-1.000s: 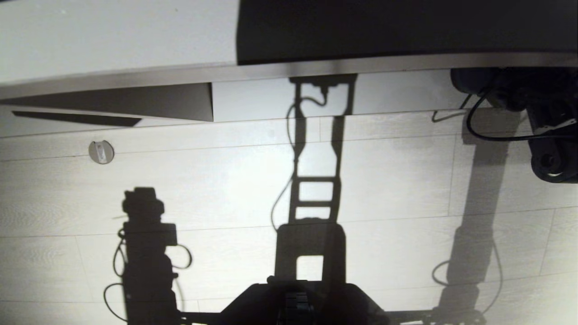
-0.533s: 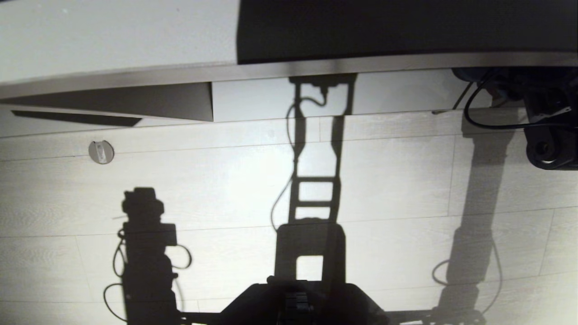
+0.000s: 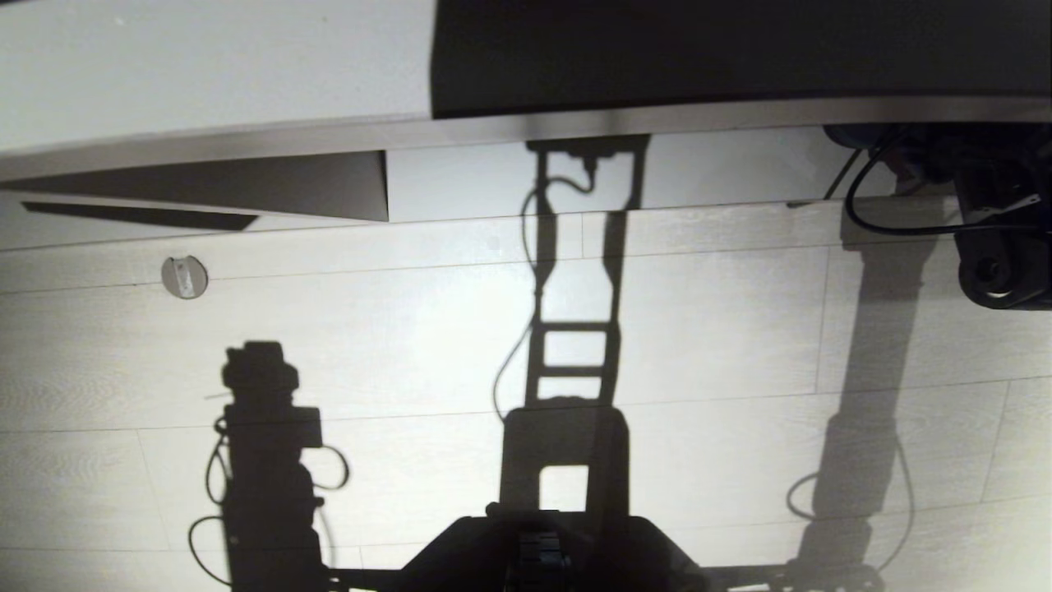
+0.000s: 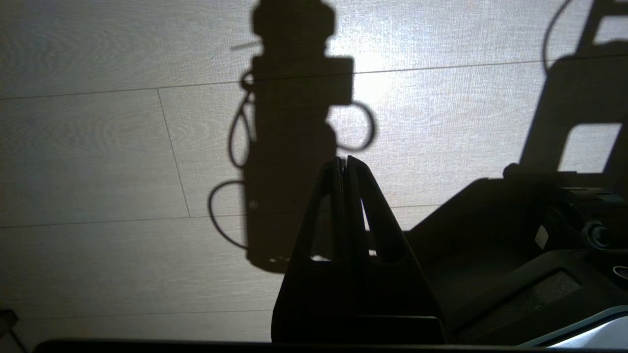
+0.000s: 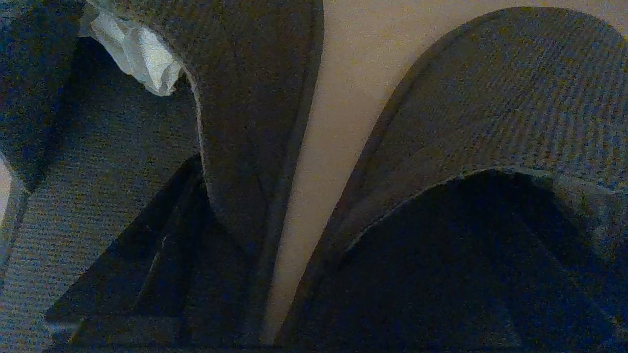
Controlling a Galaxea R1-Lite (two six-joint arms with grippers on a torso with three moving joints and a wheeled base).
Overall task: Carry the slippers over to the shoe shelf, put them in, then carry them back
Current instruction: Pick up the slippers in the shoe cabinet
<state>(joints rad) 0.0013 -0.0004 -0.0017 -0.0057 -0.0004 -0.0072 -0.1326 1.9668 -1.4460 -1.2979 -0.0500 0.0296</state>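
1. Up at two o'clock from where I stand, the right arm (image 3: 998, 263) reaches in under the long pale edge of the shoe shelf (image 3: 657, 119). Its tip is hidden there.
2. Seen from that wrist, the slippers (image 5: 490, 98) lie side by side on a pale surface, toes pointing away, with a narrow strip of bare surface between them. A wad of white paper (image 5: 137, 54) is stuffed in the toe of one.
3. I cannot tell whether that pale surface is the shelf's own board or the floor just in front of it.
4. The right gripper (image 5: 304, 264) has its jaws spread wide and grips nothing. One dark finger (image 5: 147, 255) sits low in the mouth of the paper-stuffed slipper.
5. The left gripper (image 4: 346, 159) hangs parked near seven o'clock, jaws closed tip to tip and empty, over bare floor (image 4: 98, 147).
6. My reading: the pair is not lifted, so a pick-up is just being lined up. A carry is left to do, though I cannot say which leg of the trip this is.
7. Room to move:
   - The shelf edge runs close above the right wrist, so lifting has to follow a pull back toward six o'clock.
   - A black cable (image 3: 863, 222) loops beside that wrist and could snag.
   - Toward six o'clock the planks lie wide and open. Only a small round floor fitting (image 3: 184, 276) shows at ten o'clock, well apart from the arm.
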